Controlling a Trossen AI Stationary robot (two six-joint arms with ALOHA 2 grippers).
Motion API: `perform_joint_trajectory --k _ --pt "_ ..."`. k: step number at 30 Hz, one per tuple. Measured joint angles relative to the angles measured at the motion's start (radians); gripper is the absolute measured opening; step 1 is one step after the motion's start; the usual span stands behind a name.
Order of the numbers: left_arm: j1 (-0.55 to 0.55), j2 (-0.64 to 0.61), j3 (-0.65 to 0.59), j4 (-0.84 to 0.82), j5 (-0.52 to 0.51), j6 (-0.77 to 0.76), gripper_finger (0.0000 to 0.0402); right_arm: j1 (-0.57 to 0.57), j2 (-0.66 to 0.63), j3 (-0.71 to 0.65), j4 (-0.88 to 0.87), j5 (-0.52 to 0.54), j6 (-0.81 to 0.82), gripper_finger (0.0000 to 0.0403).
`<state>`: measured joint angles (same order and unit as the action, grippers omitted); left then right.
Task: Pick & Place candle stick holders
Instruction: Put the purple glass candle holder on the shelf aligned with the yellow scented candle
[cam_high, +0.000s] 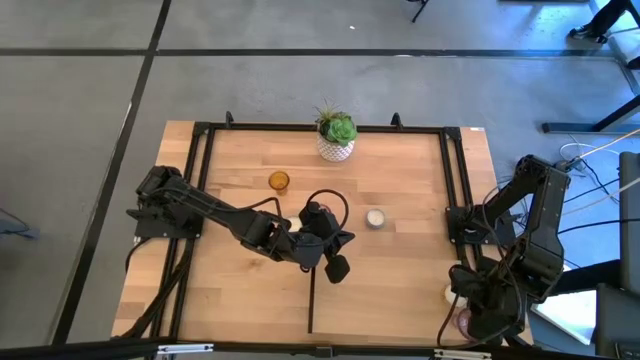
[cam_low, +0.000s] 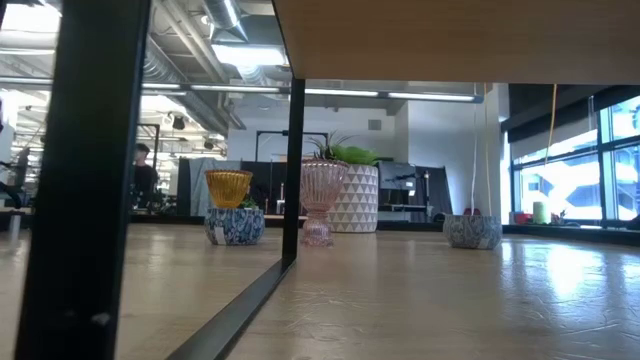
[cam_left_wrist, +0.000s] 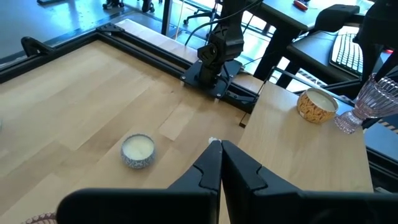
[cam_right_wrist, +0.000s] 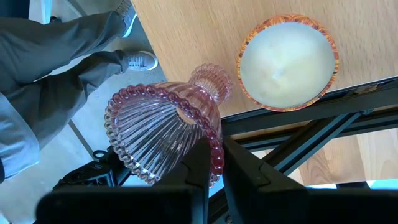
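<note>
Left arm reaches from its base at the table's left edge out across the middle of the table, elbow low, wrist angled toward the near edge. Left gripper hangs over the table centre; its fingers are pressed together, nothing between them.

Right arm is folded back at the table's right edge, wrist tucked down by the near right corner. Right gripper has its fingers nearly touching.

Pale wood-grain counter showing a smooth, faintly shiny finish inside a matt black metal frame; a ribbed pink glass holder gleaming glossy, an amber glass holder glowing translucent, dark fingers looking matt plastic.
</note>
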<state>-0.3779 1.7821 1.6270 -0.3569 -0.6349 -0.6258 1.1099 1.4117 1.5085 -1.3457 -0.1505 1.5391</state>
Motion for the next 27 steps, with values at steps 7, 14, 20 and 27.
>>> perform_joint_trajectory --k 7,14,20,27 --pt "0.000 0.000 0.000 0.000 0.000 0.000 0.0002 0.000 0.000 0.000 0.008 0.000 0.002 0.0038" --pt "0.000 0.000 0.000 0.000 0.000 0.000 0.0003 0.000 0.000 0.000 0.012 0.000 0.002 0.0081" --pt "0.000 0.000 0.000 0.000 0.000 0.001 0.0003 0.000 0.000 0.000 0.011 0.000 0.000 0.0117" --pt "0.000 0.000 0.000 0.000 0.000 0.001 0.0003 0.000 0.000 0.000 0.003 0.000 -0.001 0.0140"
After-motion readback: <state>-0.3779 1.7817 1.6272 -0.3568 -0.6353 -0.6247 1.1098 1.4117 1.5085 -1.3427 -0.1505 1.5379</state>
